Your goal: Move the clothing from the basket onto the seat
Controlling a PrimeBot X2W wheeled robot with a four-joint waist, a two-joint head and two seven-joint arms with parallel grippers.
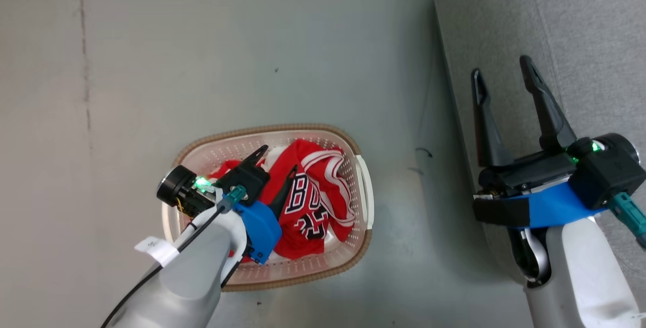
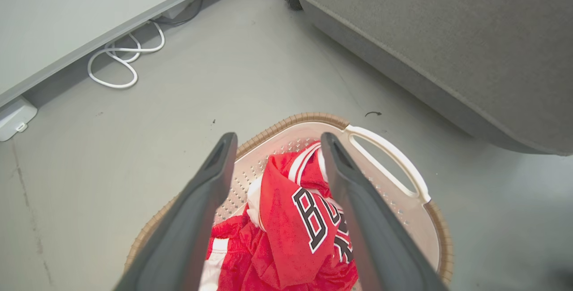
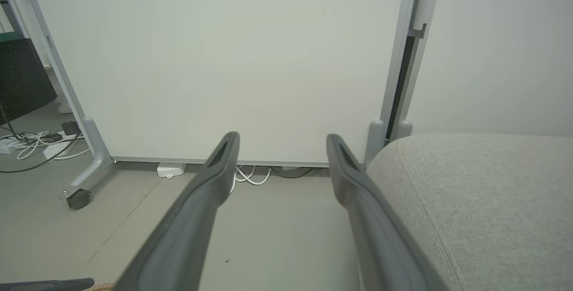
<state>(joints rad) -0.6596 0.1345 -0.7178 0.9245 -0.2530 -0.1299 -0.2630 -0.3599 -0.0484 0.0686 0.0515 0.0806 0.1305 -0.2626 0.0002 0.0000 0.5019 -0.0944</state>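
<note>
Ahead, beside the seat (image 3: 483, 201), right wrist view adds a partition (image 3: 233, 58).

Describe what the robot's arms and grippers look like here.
The left gripper and right gripper each have two long dark tapering fingers on a black housing with green lights, a bright blue bracket and a teal connector. Forearms are pale grey; the left carries a black cable and a white tag.
</note>
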